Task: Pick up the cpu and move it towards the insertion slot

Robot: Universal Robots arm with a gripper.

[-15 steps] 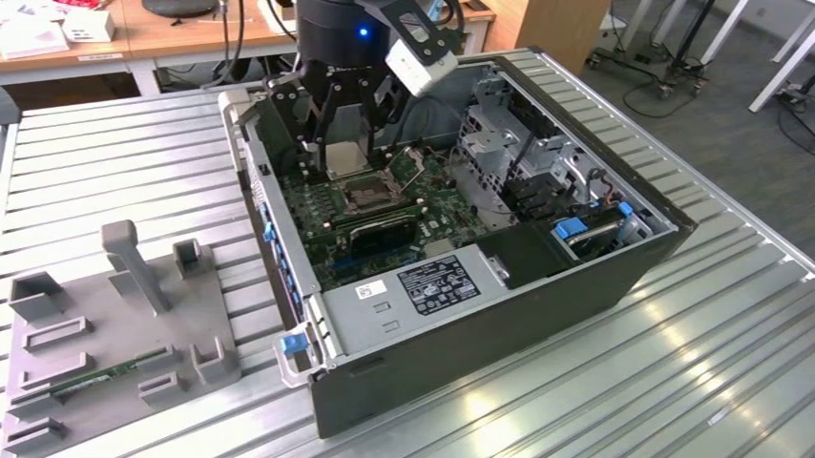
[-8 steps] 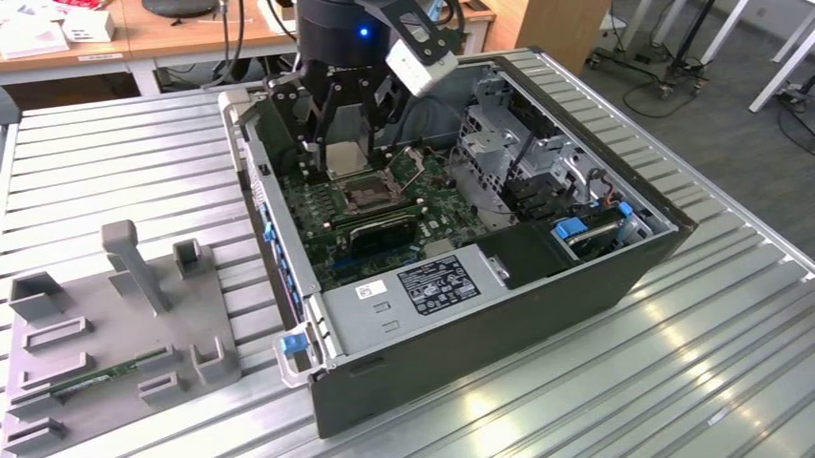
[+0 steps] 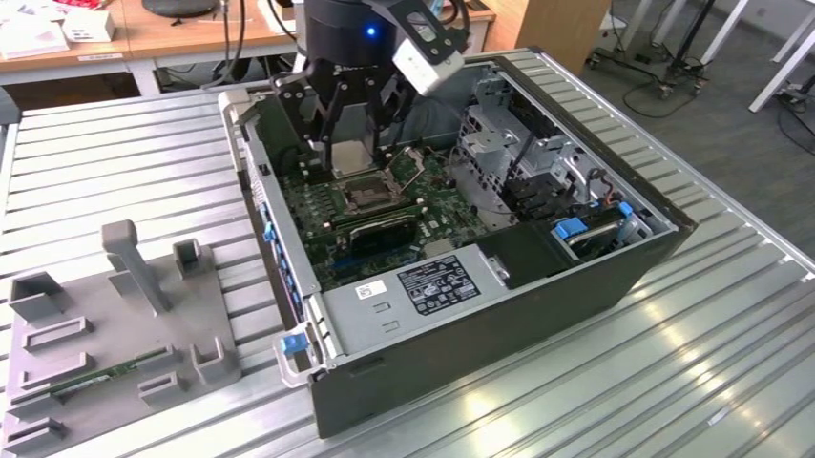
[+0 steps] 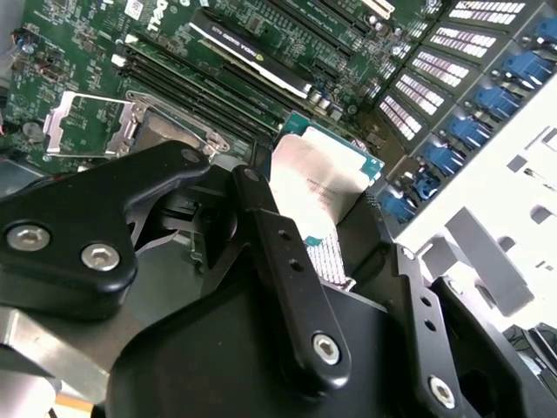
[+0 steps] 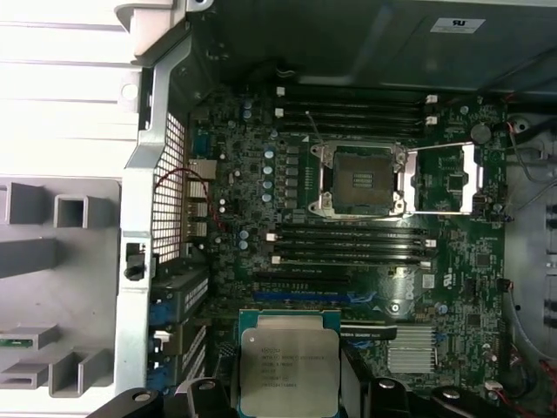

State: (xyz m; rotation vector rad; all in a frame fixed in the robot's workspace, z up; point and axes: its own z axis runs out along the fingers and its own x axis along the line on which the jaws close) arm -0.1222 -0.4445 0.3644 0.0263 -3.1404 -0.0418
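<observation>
Cpu (image 5: 287,370) sat clamped between the end effector's (image 5: 289,396) black fingers (image 4: 287,261), lifted clear of the motherboard (image 5: 452,305) inside the open computer case (image 3: 637,262). By the look of it the pickup was done and the carry was in hand. Ahead of the end effector, across the memory slots (image 5: 348,248), lay the insertion slot (image 5: 361,178), its frame flipped open. Closing that gap would likely call for keeping the chip level and square to the socket. The arm (image 3: 350,38) reached steeply down into the case from above the worktop (image 3: 114,162).
</observation>
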